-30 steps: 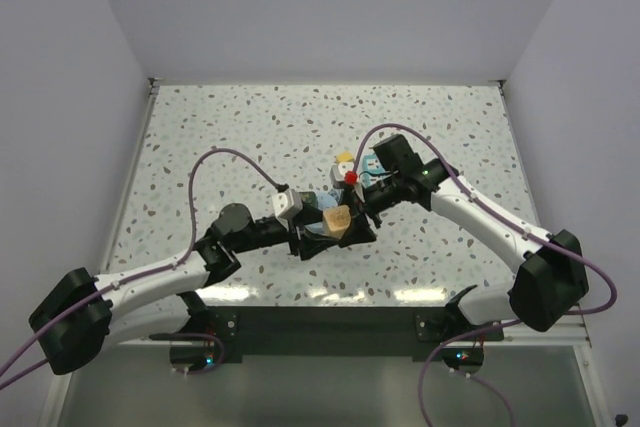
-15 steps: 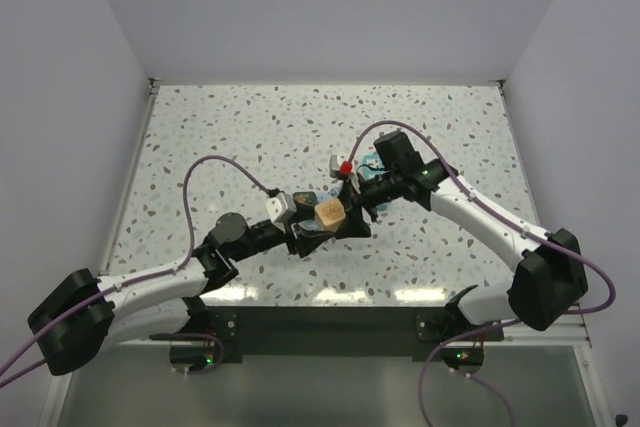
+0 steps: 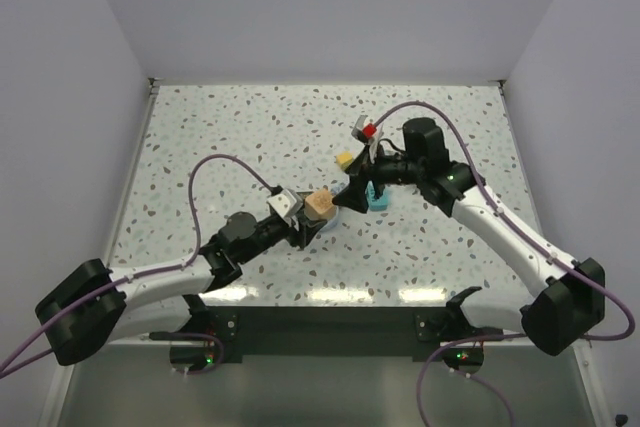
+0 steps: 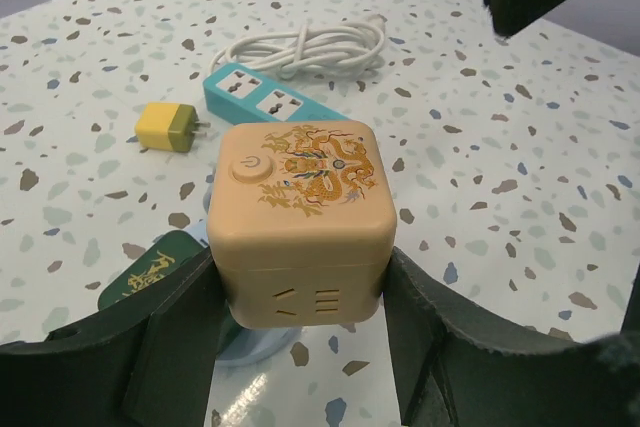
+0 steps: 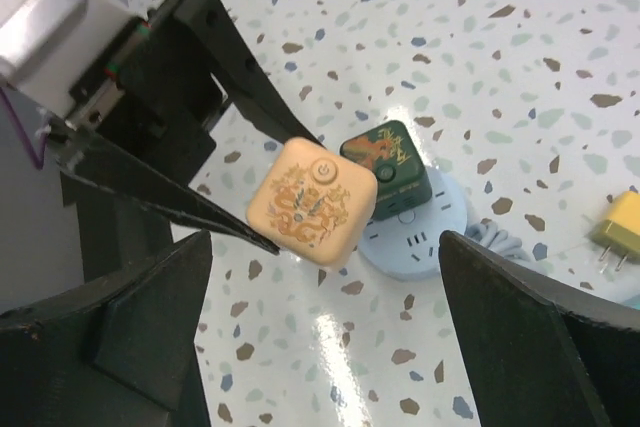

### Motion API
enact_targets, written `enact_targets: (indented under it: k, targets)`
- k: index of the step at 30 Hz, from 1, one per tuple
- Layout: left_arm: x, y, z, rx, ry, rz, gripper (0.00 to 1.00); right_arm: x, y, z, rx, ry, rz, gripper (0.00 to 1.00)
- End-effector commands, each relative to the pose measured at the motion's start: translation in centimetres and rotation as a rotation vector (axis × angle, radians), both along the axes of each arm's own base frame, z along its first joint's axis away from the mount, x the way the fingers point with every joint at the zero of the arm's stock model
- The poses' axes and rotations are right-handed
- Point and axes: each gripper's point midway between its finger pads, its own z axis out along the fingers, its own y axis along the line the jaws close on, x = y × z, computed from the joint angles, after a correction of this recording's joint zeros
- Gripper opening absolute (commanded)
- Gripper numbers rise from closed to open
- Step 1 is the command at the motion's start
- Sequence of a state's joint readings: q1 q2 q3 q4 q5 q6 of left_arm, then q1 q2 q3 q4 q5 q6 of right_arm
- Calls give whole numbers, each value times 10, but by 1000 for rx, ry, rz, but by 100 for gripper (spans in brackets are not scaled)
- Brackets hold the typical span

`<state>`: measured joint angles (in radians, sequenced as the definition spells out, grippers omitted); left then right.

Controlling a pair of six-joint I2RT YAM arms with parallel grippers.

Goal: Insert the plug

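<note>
On the speckled surface [image 3: 220,137], note that the right arm [image 3: 500,222] now stands farther back and to the right than a second ago, away from the cluster of parts. Its end effector [image 5: 325,247] is spread wide and holds nothing; a second ago it was only partly open. The left arm [image 3: 170,272] sits slightly farther left than before. Its end effector [image 4: 300,282] clamps the tan cube [image 4: 300,197] by two opposite sides. The plug [image 5: 392,179] lies on the speckled surface, apart from the pale blue round socket [image 5: 425,237] and the tan cube. Do not treat the release as a sign that the plug is seated. This is clear, because the prongs show in both wrist views.
</note>
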<state>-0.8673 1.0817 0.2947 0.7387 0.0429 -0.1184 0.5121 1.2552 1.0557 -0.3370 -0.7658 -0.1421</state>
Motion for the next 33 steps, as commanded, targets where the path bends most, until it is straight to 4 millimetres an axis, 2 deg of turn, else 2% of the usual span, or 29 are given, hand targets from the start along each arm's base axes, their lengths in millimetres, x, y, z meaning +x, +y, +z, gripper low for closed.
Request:
enact_targets:
  k: [1, 2, 5, 7, 13, 22, 24, 25, 28, 30, 33]
  targets:
    - [15, -1, 25, -33, -77, 75, 0, 20, 7, 28, 54, -17, -194, 99]
    - [18, 0, 27, -30, -81, 92, 0, 14, 17, 26, 36, -27, -187, 99]
    - [21, -3, 29, -22, -88, 115, 0, 23, 25, 16, -11, -30, -254, 99]
    - [22, -5, 32, -24, -92, 117, 0, 31, 25, 5, -48, -36, -291, 99]
    - [23, -5, 34, -22, -93, 129, 0, 34, 34, -17, -102, -40, -290, 99]
    - [26, -9, 37, -12, -97, 135, 0, 24, 57, -36, -136, -15, -193, 98]
    - [27, -8, 38, -14, -100, 143, 0, 25, 56, -45, -175, -12, -180, 91]
    - [29, -6, 36, -7, -96, 157, 0, 25, 57, -49, -186, -5, -176, 79]
    - [33, 0, 35, 6, -83, 201, 0, 27, 54, -56, -218, 12, -189, 52]
    - [36, 3, 35, 6, -77, 226, 0, 28, 50, -57, -242, 15, -204, 44]
    - [41, 11, 34, 3, -54, 285, 0, 28, 48, -58, -255, 18, -212, 20]
